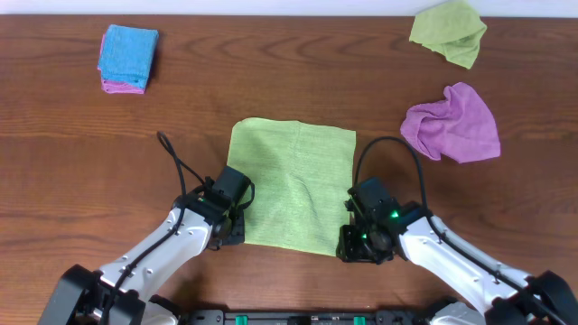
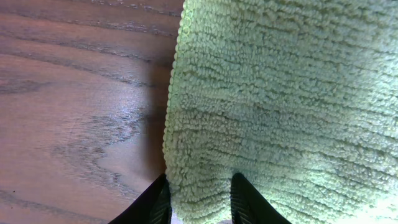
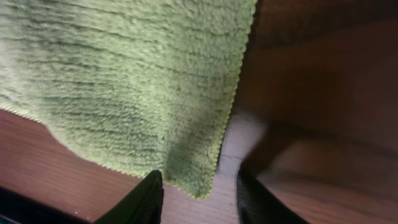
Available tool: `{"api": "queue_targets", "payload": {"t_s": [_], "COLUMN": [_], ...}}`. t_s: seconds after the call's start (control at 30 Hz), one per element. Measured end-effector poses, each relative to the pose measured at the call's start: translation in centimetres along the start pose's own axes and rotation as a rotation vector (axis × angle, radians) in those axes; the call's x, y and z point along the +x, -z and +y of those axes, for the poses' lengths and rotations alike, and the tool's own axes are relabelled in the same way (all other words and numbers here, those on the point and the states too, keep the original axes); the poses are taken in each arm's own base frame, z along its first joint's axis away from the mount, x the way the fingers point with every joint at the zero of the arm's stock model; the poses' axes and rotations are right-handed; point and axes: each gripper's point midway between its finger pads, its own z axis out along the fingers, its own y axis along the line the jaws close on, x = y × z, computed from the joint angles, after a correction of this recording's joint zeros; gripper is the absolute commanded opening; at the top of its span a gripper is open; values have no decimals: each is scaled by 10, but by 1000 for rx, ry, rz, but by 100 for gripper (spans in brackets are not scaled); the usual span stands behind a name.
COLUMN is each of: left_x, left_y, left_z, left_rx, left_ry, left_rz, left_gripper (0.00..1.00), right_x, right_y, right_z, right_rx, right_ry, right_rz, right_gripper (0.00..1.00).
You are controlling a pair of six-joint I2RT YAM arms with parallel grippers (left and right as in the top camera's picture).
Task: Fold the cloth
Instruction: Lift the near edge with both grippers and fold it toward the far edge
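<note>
both pincers at cloth (image 1: 293, 183) corners

A robot workbench, most likely a lab. A bare wooden table (image 1: 72, 135) against a plain white wall (image 1: 271, 7) carries only practice cloths: one spread flat (image 1: 293, 185), two crumpled (image 1: 449, 32) (image 1: 454, 125), and a folded stack (image 1: 127, 60).

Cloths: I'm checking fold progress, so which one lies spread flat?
The green cloth between the grippers; the other green one and the purple one are crumpled.

Dark wood-grain table (image 1: 81, 144) (w/ soft glare), pale strip along far edge.
</note>
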Motion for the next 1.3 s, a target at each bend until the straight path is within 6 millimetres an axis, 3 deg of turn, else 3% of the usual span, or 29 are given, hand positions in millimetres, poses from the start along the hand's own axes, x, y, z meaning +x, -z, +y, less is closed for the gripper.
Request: {"api": "queue_targets", "payload": {"t_s": [0.1,0.17,0.57,0.7,0.83,1.0,1.13,1.3], "left_x": [0,0,9,22,23,1,-36,-75], "left_y": [0,0,1,6,20,55,88,98], "left_z": [-1,-2,0,7,-1,-21,-33,-43], "left_rx": [4,12,2,-21,39,167,250,308], "left_ry": [5,14,76,115,134,155,172,201], "left_rz": [2,2,43,90,79,-25,-217,-350], "left_gripper": [22,6,5,6,6,6,6,6], "right_x": [-3,-6,2,-2,-18,-29,-44,-74], "right_y": [-2,-5,-1,20,53,83,91,97], "right_z": [3,4,-2,-2,9,19,25,38], "right_rx": [-10,-16,36,92,100,82,62,11], "right_ry": [-4,-11,-63,-70,-48,-24,-10,6], "right_rz": [-3,-5,49,40,-49,-155,-233,-350], "right_gripper": [15,2,1,1,2,1,2,2]}}
